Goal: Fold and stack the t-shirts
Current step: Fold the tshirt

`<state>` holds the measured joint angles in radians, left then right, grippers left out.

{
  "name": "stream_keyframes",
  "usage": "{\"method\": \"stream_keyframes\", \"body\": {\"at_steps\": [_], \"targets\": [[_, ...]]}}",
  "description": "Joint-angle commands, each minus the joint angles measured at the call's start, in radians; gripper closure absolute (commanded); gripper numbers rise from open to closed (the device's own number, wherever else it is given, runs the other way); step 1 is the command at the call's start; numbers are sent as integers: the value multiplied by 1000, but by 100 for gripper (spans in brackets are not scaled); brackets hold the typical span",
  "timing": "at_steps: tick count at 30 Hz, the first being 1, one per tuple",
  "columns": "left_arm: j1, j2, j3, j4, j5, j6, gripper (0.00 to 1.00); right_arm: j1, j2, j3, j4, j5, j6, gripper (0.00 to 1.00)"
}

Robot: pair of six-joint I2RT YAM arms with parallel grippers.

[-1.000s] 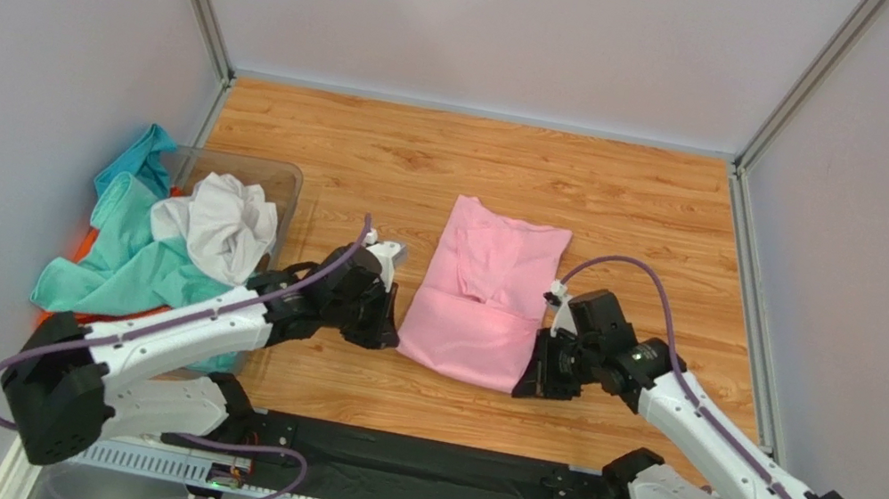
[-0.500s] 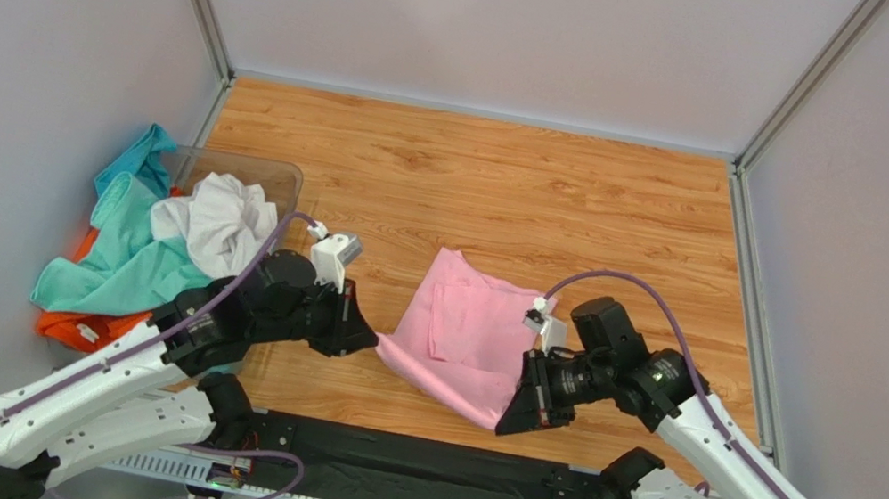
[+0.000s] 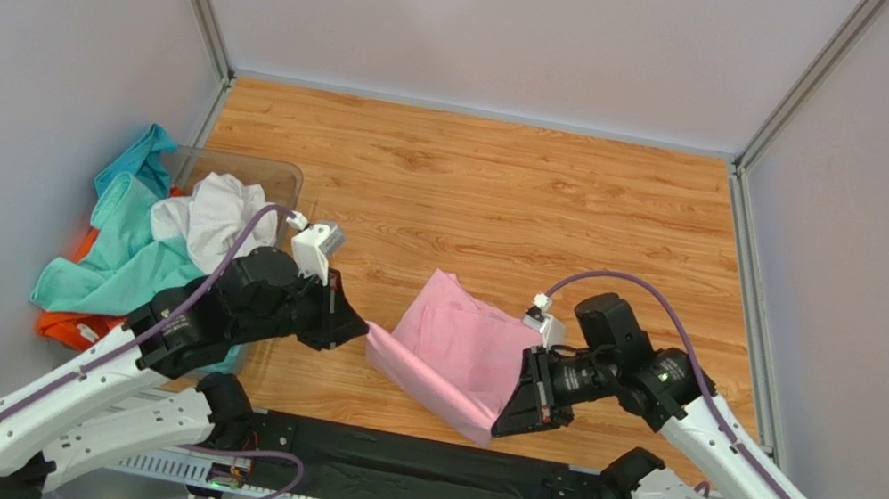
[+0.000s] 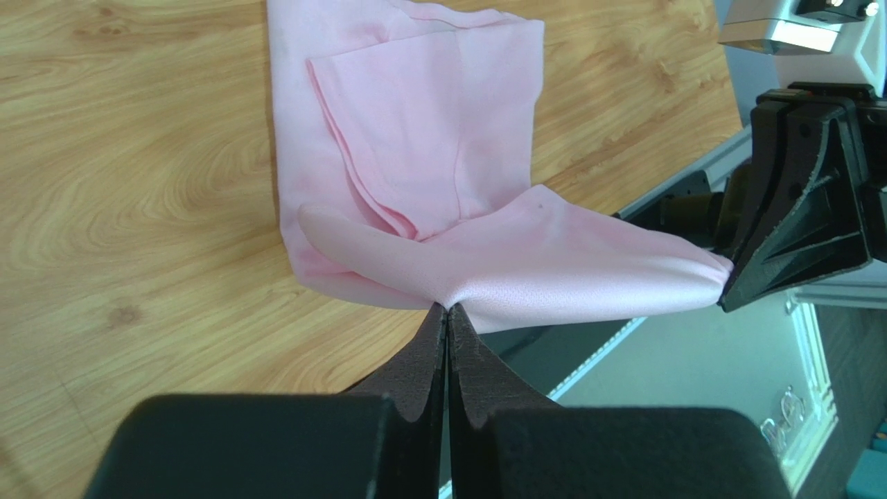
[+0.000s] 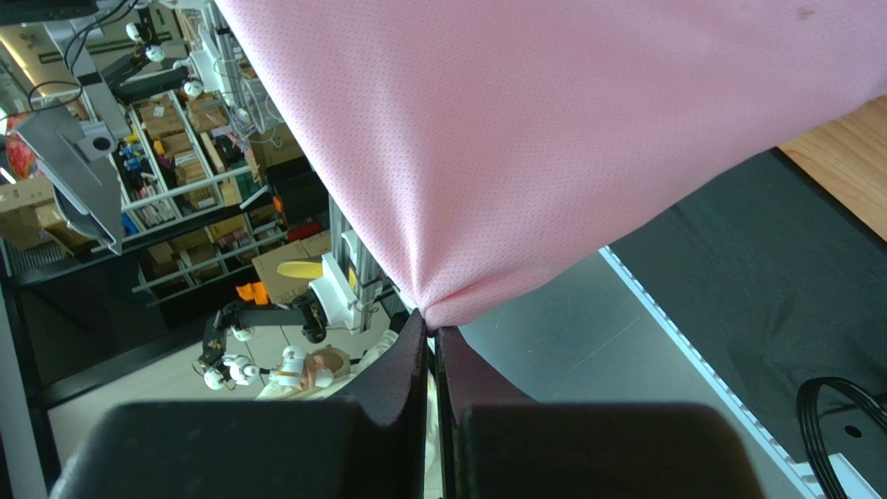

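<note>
The pink t-shirt (image 3: pixel 454 349) hangs lifted at its near edge, between both grippers, its far part resting on the wooden table (image 3: pixel 474 187). My left gripper (image 3: pixel 360 335) is shut on the shirt's near left corner; in the left wrist view (image 4: pixel 448 308) the cloth (image 4: pixel 437 156) stretches rightward from the pinch. My right gripper (image 3: pixel 502 425) is shut on the near right corner; in the right wrist view (image 5: pixel 430 316) the cloth (image 5: pixel 541 135) fills the upper part. The teal t-shirt (image 3: pixel 130 258), white t-shirt (image 3: pixel 218 219) and orange t-shirt (image 3: pixel 78 327) lie heaped at the left.
A clear plastic bin (image 3: pixel 272 178) stands at the table's left edge under the heap of shirts. A black mat (image 3: pixel 413 468) runs along the near edge between the arm bases. Grey walls enclose the table on three sides.
Both grippers have pulled the pink shirt's near edge back toward the arm bases and lifted it. The shirt has slid nearer and now shows shorter on the table.
</note>
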<state>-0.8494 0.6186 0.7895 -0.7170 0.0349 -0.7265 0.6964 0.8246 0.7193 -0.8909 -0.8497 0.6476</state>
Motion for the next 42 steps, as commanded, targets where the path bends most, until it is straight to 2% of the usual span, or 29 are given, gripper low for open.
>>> {"method": "stream_keyframes", "body": {"at_steps": [1,2,5,12,22,24,29,42], "targets": [[1,21,33,24,-104,15,100,-27,11,29,10,18,15,100],[1,27,25,22,-180,-3,100,-52,13,26,10,27,9,100],[0,68,17,53,-257,-39,100,-112,19,37,9,46,-16,100],[1,171,39,136,-279,-5,100,-187,41,58,7,43,-68,100],[7,346,140,165,-365,41,100,-322,128,104,7,67,-112,100],[21,392,151,174,-365,41,100,-333,152,108,9,69,-117,100],[76,510,197,212,-256,62,100,-367,195,109,32,96,-114,100],[145,806,332,317,-118,95,100,-488,300,65,231,182,-82,100]]}}
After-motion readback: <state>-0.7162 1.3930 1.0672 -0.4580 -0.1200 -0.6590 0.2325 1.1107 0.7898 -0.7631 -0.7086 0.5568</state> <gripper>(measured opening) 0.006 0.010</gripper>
